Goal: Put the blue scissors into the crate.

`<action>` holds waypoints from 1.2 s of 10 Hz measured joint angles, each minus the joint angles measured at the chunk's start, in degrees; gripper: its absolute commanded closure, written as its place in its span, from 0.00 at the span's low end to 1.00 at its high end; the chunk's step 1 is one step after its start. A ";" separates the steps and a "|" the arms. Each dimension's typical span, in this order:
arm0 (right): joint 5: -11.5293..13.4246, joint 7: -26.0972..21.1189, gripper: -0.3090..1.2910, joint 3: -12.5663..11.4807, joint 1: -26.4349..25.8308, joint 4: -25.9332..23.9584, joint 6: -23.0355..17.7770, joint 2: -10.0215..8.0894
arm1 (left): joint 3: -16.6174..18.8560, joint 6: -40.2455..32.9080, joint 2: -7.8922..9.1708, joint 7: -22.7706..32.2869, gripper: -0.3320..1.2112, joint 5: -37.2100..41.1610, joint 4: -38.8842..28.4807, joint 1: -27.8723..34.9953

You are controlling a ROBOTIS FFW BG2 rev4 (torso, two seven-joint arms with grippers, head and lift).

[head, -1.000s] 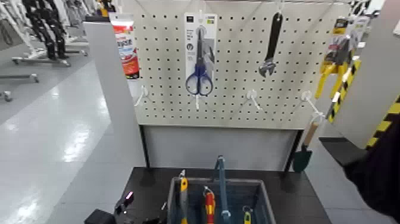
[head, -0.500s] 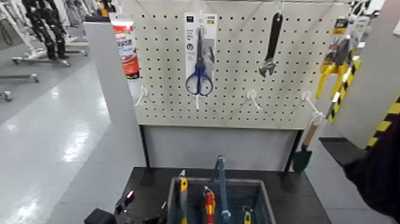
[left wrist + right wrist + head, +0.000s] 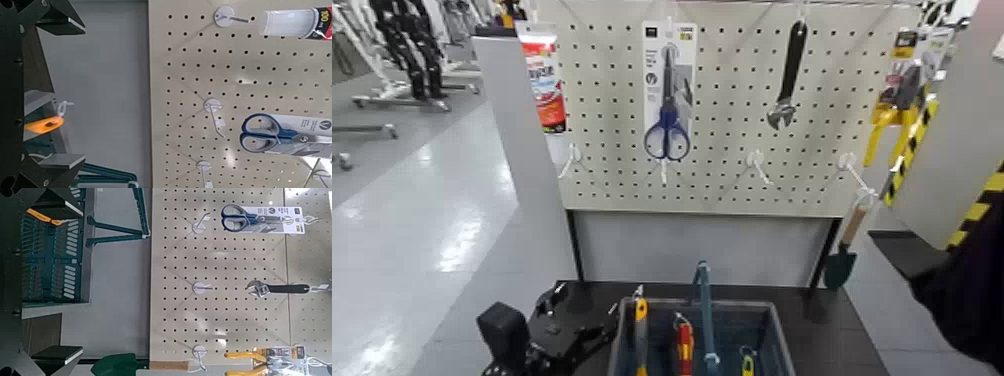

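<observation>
The blue scissors hang on their white card on the pegboard, upper middle, with the loop handles down. They also show in the left wrist view and in the right wrist view. The grey-blue crate stands below on the dark table and holds several tools. It shows in the right wrist view too. My left gripper is low at the crate's left side, far below the scissors. Its own view shows it open and empty. My right gripper is open and empty; it is out of the head view.
A black wrench hangs to the right of the scissors and yellow-handled pliers farther right. A red and white tube hangs on the left. Bare hooks stick out below. A trowel hangs low on the right.
My left arm has risen into the head view at the crate's left side; before, only a small part of it showed at the bottom edge. The scissors have not moved.
</observation>
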 measured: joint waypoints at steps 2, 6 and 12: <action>0.00 0.00 0.25 0.11 -0.09 0.09 0.01 0.00 | -0.49 3.72 1.26 -3.74 0.32 3.25 -0.18 -3.61; 0.00 0.00 0.25 0.31 -0.26 0.18 0.04 0.00 | -0.92 8.68 2.84 -10.50 0.31 8.50 -0.15 -11.33; -0.03 0.09 0.25 0.77 -0.69 0.43 0.18 0.00 | -3.43 10.81 3.87 -15.80 0.31 11.81 2.42 -21.24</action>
